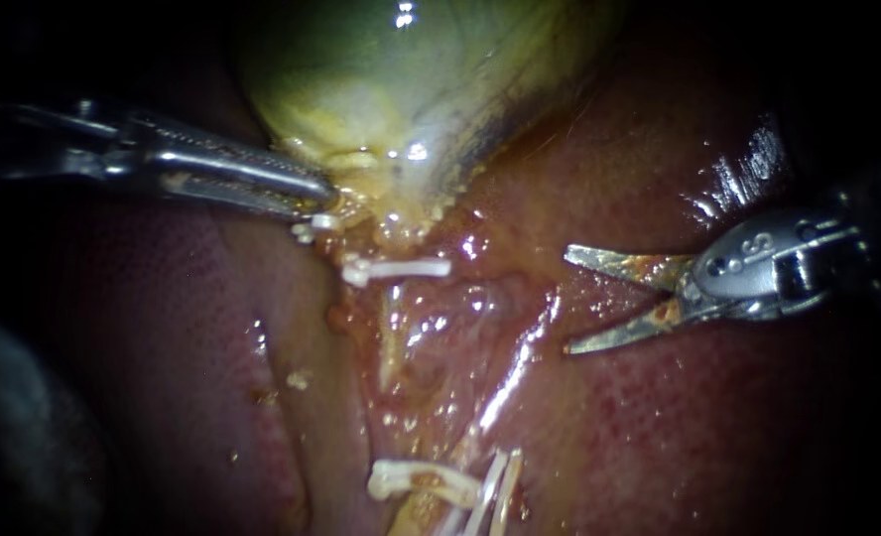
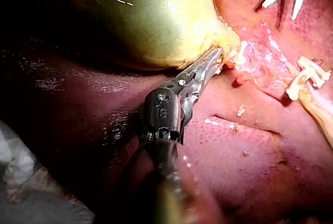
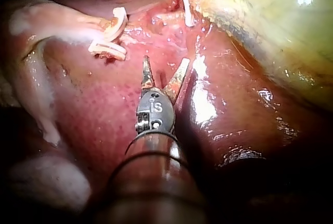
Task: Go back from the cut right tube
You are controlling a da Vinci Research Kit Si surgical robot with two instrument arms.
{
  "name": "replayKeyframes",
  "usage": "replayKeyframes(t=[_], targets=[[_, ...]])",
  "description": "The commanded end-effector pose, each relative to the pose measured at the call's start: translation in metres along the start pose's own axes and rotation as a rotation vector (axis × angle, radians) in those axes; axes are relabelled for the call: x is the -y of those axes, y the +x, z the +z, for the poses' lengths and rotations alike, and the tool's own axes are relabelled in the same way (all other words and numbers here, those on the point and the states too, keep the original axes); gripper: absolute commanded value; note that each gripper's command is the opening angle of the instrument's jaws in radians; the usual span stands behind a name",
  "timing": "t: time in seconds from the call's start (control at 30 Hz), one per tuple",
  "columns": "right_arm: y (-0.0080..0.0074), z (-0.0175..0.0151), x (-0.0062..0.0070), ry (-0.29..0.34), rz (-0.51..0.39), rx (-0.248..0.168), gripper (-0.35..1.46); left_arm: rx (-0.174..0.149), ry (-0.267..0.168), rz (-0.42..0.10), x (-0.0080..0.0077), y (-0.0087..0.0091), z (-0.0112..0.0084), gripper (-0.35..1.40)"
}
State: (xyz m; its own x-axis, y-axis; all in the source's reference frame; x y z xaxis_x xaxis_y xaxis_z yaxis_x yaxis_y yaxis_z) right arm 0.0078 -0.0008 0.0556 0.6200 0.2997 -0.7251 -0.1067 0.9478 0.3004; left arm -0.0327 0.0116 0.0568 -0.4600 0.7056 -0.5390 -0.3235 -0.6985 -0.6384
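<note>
Right instrument sat with its blades gaping, holding nothing, well apart from the cut tube down by the clips. Left instrument was clamped on the gallbladder neck, I'd guess to hold everything taut

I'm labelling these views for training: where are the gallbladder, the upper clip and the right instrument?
gallbladder (image 1: 391, 89), endoscope view, on its greenish wall.
upper clip (image 1: 401, 268), endoscope view, on the middle of its white bar.
right instrument (image 1: 566, 301), endoscope view, midway between the tips of its open blades.
</note>
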Motion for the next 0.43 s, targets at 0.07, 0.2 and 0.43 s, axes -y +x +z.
replayKeyframes(t=[0.07, 0.2, 0.43], targets=[[0.0, 0.0, 0.0, -0.001, -0.001, 0.0, 1.45, 0.002, -0.005, 0.0, 0.0, -0.0001, 0.0004, -0.35], [0.0, 0.0, 0.0, 0.0, -0.007, 0.0, 1.45, 0.003, -0.008, 0.002, 0.0, -0.0003, 0.0009, -0.35], [0.0001, -0.0001, -0.0001, 0.005, -0.013, -0.002, 1.43, 0.003, -0.01, 0.002, 0.0, -0.0004, 0.0007, -0.35]])
